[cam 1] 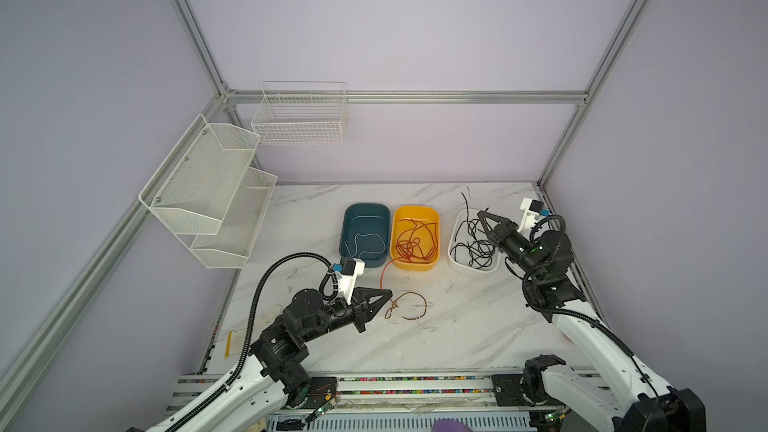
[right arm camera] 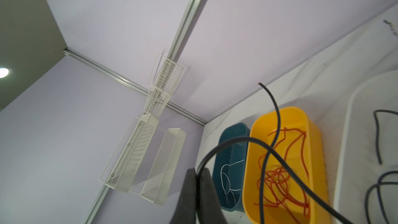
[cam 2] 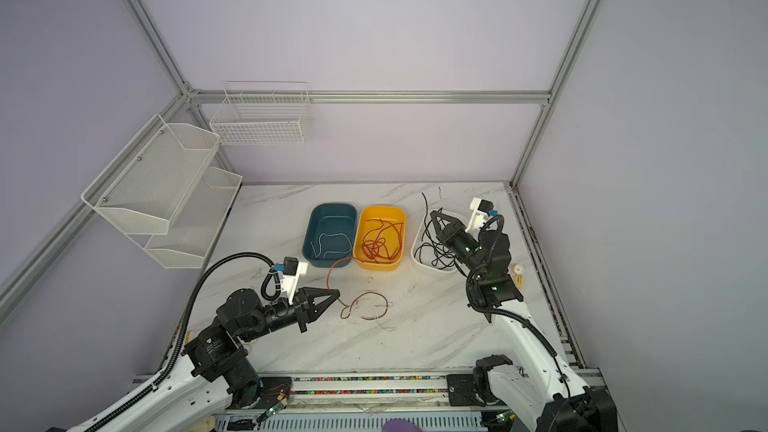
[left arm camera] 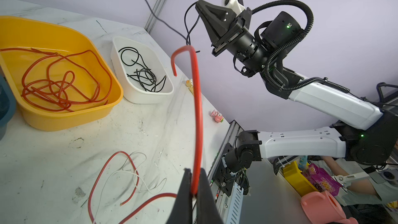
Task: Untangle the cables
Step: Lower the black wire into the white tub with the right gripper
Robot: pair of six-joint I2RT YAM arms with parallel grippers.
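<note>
Marble table [cam 1: 478, 326] nearly hides white cable [left arm camera: 123, 171] beside left hand's [left arm camera: 195, 175] red cable [left arm camera: 198, 104].

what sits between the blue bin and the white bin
The yellow bin, with a tangle of red cables in it, sits between the blue bin and the white bin. Both top views show it.

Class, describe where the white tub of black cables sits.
In both top views the white tub sits far right on the table, right of the yellow tub, below the right gripper, which is shut on a black cable.
</note>
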